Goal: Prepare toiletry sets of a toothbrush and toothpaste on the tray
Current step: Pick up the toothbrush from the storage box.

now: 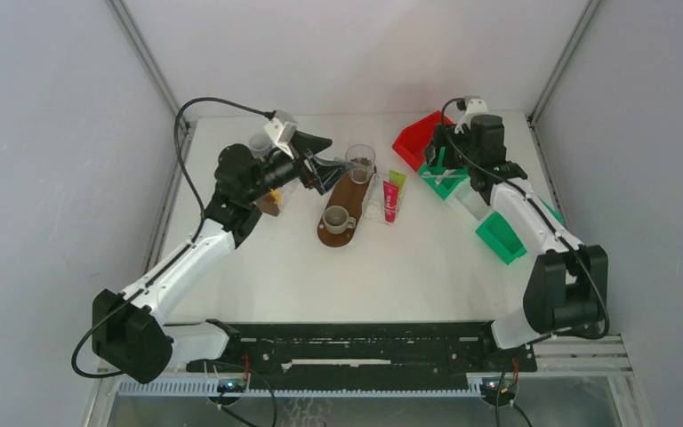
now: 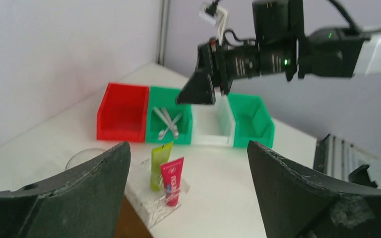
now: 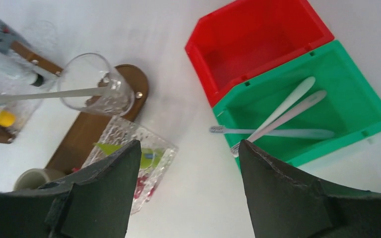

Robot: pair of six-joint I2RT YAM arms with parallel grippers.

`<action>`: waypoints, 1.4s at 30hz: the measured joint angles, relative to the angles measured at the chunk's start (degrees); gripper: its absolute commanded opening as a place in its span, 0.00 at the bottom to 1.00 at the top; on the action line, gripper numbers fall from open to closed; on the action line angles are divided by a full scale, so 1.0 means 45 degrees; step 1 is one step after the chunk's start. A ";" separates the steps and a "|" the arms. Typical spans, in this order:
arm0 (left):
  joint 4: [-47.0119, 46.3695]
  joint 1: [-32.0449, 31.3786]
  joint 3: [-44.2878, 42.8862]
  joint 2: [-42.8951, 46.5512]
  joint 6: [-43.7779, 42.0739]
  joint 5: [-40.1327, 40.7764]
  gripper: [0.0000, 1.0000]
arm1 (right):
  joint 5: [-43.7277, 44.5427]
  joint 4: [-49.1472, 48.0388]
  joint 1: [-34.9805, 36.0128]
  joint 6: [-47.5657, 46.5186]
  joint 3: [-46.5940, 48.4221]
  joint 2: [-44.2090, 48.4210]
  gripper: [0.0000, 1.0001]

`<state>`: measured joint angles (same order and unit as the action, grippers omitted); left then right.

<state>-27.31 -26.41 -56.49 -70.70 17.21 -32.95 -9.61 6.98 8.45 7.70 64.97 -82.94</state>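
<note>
**Left hand** [image 2: 187,168]: released, fingers spread wide, nothing between them.
- Straight ahead of it, in line with the gap: the lime tube [image 2: 158,161] and pink tube [image 2: 172,178] of toothpaste, side by side in a clear textured dish [image 2: 151,213].
- Just beside its fingertips: the glass [image 3: 96,87], standing on the wooden tray [image 3: 84,134] with one toothbrush [image 3: 39,94] leaning out over its rim.
- A mug [image 1: 338,218] sits on the same tray, back toward this hand's own arm.

**Right hand** [image 3: 188,148]: released and empty, hovering over bare tabletop.
- Beyond its right finger: the green bin [image 3: 317,153] with three loose toothbrushes [image 3: 278,116], crossed over one another.
- The red bin [image 3: 258,44] adjoins it, farther out.
- The dish of tubes lies partly under its left finger.

**Hazards, as judged**
- Crossed brushes: closing on one may drag or lift a second.
- A descent that is off line could catch the bin wall and shove the bin.
- The overhanging brush acts as a lever, so a brush from the left hand could tip the glass.
- Both hands are near the dish. If they reach together, they could collide.
</note>
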 measured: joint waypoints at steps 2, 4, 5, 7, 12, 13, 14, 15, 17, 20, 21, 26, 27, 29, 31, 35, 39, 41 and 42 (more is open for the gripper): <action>0.1467 -0.0199 -0.0418 0.0010 -0.0782 0.0257 0.91 | 0.0364 0.0661 -0.0029 -0.0471 0.0782 -0.0670 0.80; 0.2618 -0.0486 -0.0661 0.0087 -0.1409 0.0437 0.91 | 0.0457 0.1112 -0.0083 -0.0772 0.1292 -0.1219 0.80; 0.3152 -0.0631 -0.0738 0.0151 -0.1685 0.0554 0.91 | 0.0374 0.1239 -0.0165 -0.0811 0.1379 -0.1389 0.79; 0.3832 -0.0797 -0.0801 0.0253 -0.2021 0.0695 0.91 | -0.0160 0.1501 -0.0505 -0.0724 0.1418 -0.1681 0.77; 0.4347 -0.0831 -0.0782 0.0452 -0.2259 0.0962 0.90 | -0.1098 0.1792 -0.1564 -0.0058 0.1530 -0.2424 0.63; 0.4269 -0.0816 -0.0763 0.0481 -0.2249 0.0947 0.90 | -0.1137 0.1821 -0.1681 0.0068 0.1598 -0.2560 0.62; 0.4177 -0.0816 -0.0763 0.0515 -0.2210 0.0933 0.90 | -0.1171 0.1938 -0.1768 0.0291 0.1753 -0.2769 0.59; 0.4041 -0.0816 -0.0763 0.0549 -0.2152 0.0903 0.90 | -0.1214 0.2055 -0.1783 0.0515 0.1977 -0.3016 0.55; 0.3789 -0.0816 -0.0738 0.0617 -0.2132 0.0845 0.90 | -0.1307 0.2123 -0.1734 0.1025 0.2414 -0.3521 0.50; 0.3361 -0.0797 -0.0661 0.0704 -0.2035 0.0792 0.90 | -0.1316 0.2191 -0.1676 0.1953 0.2841 -0.4153 0.43; 0.3201 -0.0782 -0.0607 0.0724 -0.2011 0.0733 0.90 | -0.1273 0.2229 -0.1671 0.2278 0.2953 -0.4328 0.42; 0.2584 -0.0651 -0.0287 0.0748 -0.1685 0.0486 0.90 | -0.0058 0.3021 -0.1496 0.4352 0.3633 -0.5047 0.45; 0.2545 -0.0617 -0.0253 0.0748 -0.1656 0.0476 0.89 | 0.0296 0.3206 -0.1433 0.4711 0.3755 -0.5110 0.46; 0.2409 -0.0554 -0.0180 0.0753 -0.1549 0.0457 0.89 | 0.1229 0.3725 -0.1326 0.5469 0.4017 -0.5202 0.48; 0.2317 -0.0525 -0.0131 0.0748 -0.1472 0.0398 0.89 | 0.2215 0.4386 -0.1190 0.6183 0.4430 -0.5319 0.50; 0.2157 -0.0515 -0.0107 0.0753 -0.1457 0.0291 0.89 | 0.3458 0.5411 -0.1010 0.7388 0.5445 -0.5731 0.52; 0.1996 -0.0481 -0.0058 0.0782 -0.1457 0.0277 0.89 | 0.3997 0.6042 -0.1005 0.8417 0.6071 -0.6178 0.53; 0.1899 -0.0457 0.0053 0.0835 -0.1452 0.0272 0.89 | 0.4167 0.6305 -0.1015 0.8918 0.6159 -0.6382 0.54; 0.1894 -0.0452 0.0087 0.0850 -0.1443 0.0272 0.89 | 0.4182 0.6426 -0.1020 0.9097 0.6173 -0.6475 0.54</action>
<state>-18.79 -28.45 -56.10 -66.87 10.72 -31.73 9.21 35.90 3.86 48.64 92.75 -112.07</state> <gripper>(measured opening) 0.890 0.535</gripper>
